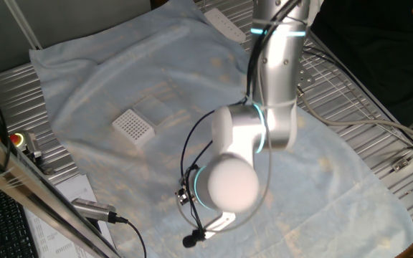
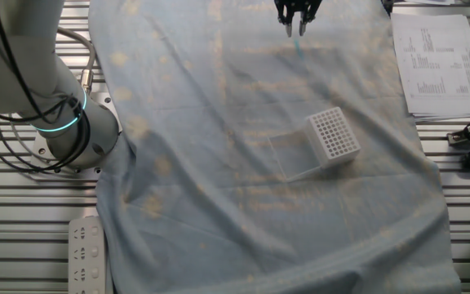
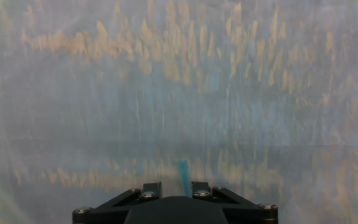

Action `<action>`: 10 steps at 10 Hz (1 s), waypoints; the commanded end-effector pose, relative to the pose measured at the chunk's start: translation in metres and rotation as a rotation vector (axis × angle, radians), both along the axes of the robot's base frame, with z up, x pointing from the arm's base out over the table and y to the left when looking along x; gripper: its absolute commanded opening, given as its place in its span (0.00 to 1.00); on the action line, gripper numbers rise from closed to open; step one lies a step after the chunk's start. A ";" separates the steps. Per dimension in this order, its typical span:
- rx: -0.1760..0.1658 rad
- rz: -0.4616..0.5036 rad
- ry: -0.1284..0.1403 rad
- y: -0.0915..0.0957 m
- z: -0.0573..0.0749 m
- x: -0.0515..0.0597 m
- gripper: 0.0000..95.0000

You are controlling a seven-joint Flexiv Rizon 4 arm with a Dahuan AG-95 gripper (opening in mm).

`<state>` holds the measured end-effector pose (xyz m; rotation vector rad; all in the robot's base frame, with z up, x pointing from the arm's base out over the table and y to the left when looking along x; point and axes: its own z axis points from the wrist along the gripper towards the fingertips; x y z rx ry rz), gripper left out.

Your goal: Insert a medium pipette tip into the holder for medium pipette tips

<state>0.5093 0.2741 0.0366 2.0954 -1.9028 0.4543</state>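
A: Where do we see the end effector [image 2: 295,26]?

B: In the other fixed view it hangs at the top edge, above the pale blue cloth [image 2: 243,204] that covers the tabletop [image 2: 23,204]. Its two fingers [image 2: 288,24] point down at the cloth, with only a narrow gap between them.

A: And the medium pipette tip [image 3: 183,178]?

B: In the hand view we see it as a slim teal sliver on the cloth, lying right in line with the gap between the fingers. In the other fixed view a faint teal streak [image 2: 299,47] lies just below the fingertips.

A: Is the end effector pinching it?

B: No. The hand view shows both fingers of the end effector with an open gap between them, and they are not closed on the tip.

A: Where is the holder for medium pipette tips [image 2: 333,135]?

B: Well apart from the end effector, lower in that view and a little to the right, sitting tilted on the cloth beside a clear lid-like piece [image 2: 288,155]. In one fixed view we see the holder [image 1: 133,125] to the left of the arm [image 1: 253,132], which hides the end effector there.
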 end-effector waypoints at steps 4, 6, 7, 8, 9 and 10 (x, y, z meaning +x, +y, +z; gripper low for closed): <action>-0.026 -0.031 -0.019 0.001 -0.004 0.001 0.40; -0.031 -0.034 -0.019 0.003 -0.005 0.004 0.40; -0.036 -0.034 -0.019 0.003 -0.006 0.004 0.40; -0.041 -0.038 -0.022 0.004 -0.006 0.004 0.40; -0.044 -0.037 -0.021 0.005 -0.006 0.004 0.40; -0.046 -0.037 -0.023 0.005 -0.006 0.004 0.40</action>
